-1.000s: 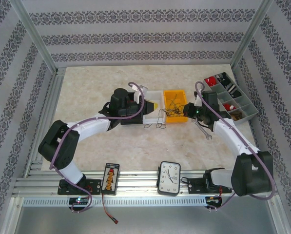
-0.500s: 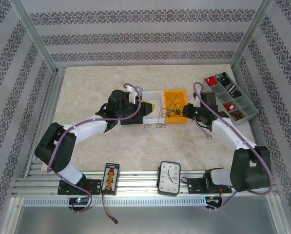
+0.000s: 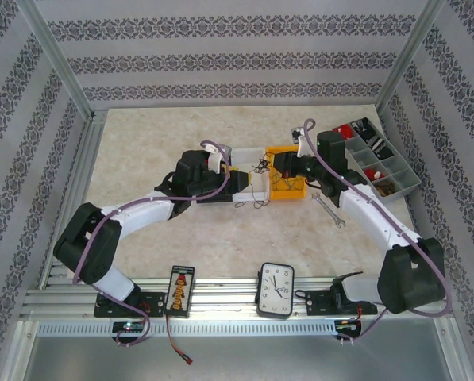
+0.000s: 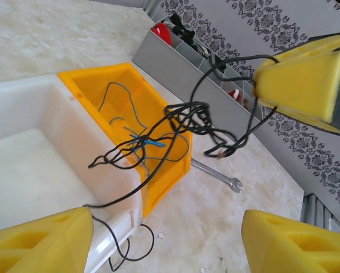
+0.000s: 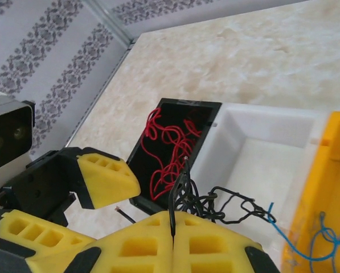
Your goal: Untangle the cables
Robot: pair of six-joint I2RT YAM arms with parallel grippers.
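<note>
Knot of thin black cables (image 4: pixel 181 122) hangs over the line where the white bin (image 4: pixel 27 148) meets the yellow bin (image 4: pixel 164 176), near the middle of the bench (image 3: pixel 157 135). We see the right hand (image 5: pixel 172 227) with its fingers pressed together on one black strand, holding the bunch up from above. The left hand (image 4: pixel 167 219) sits just below, fingers wide apart and gripping nothing. Red strands (image 5: pixel 167 151) lie by themselves in the black bin (image 5: pixel 178 104) beside the white one, and loose blue strands (image 5: pixel 332 236) rest in the yellow bin. One blue thread (image 4: pixel 150 141) is caught in the black knot, and a black tail trails over the white bin's wall onto the bench. We judge the job partly done: red looks sorted, while the black tangle and the blue thread in it remain to be pulled apart.
</note>
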